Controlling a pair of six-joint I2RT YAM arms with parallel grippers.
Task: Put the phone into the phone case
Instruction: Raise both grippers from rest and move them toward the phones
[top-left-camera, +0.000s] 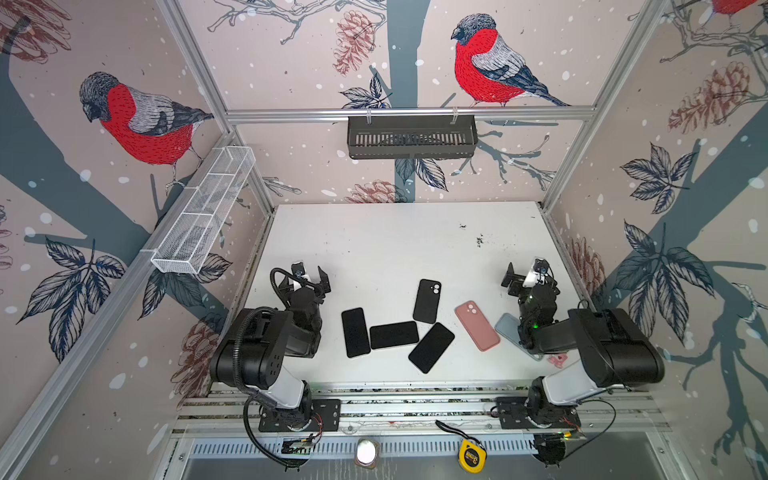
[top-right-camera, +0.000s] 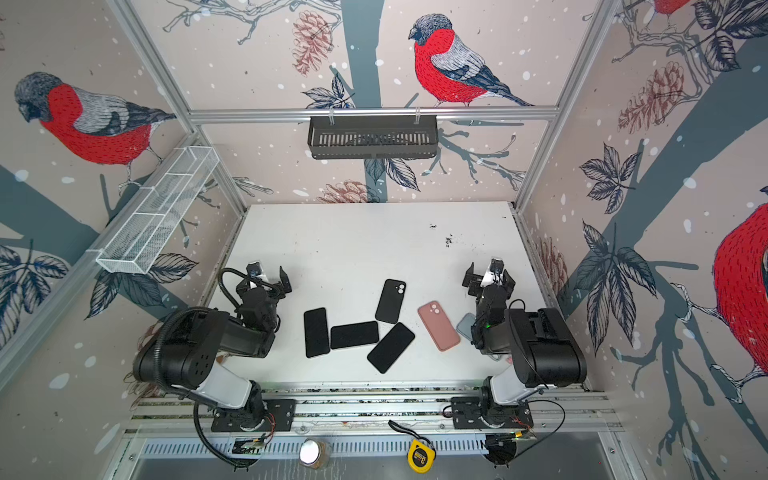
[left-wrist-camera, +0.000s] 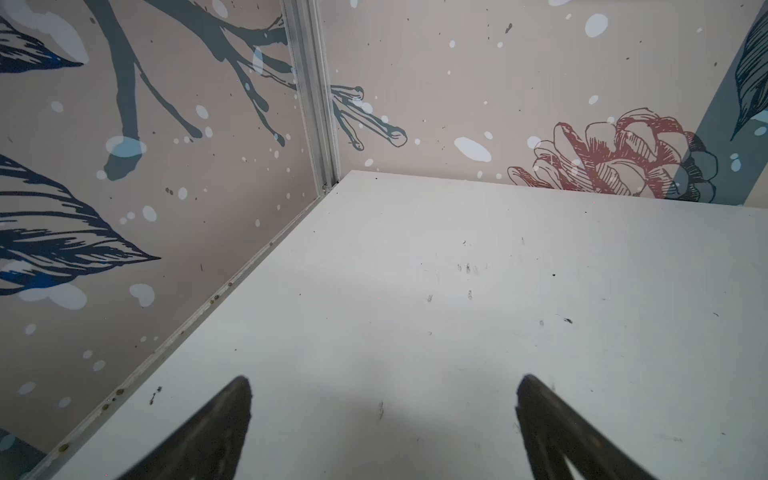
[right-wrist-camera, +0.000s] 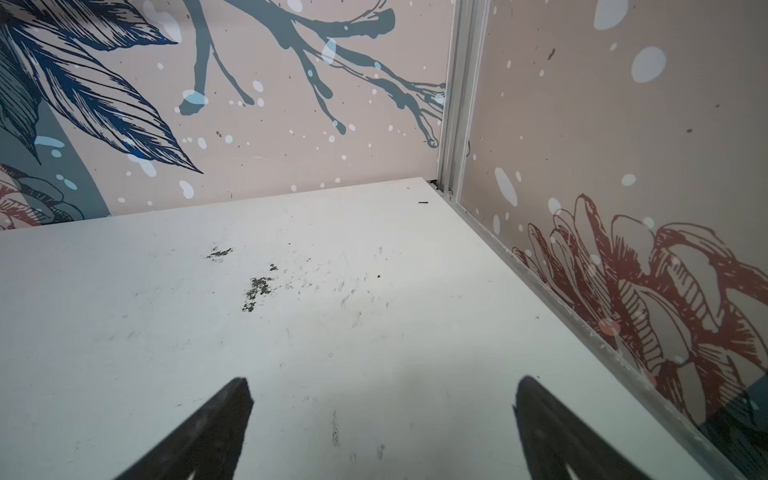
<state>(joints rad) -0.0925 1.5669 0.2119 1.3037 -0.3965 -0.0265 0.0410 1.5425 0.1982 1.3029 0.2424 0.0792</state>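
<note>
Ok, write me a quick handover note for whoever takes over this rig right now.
Left gripper: open, empty, over bare white table on the left.
Right gripper: open, empty, over bare table on the right.
Phones: three flat black slabs mid-table, the left phone, the middle phone and the tilted phone.
Cases: black phone case just behind them, pink phone case to its right, pale blue phone case partly hidden under the right arm.
Done: nothing, no phone is in a case.
Left: pick a phone and fit it into a case.
</note>
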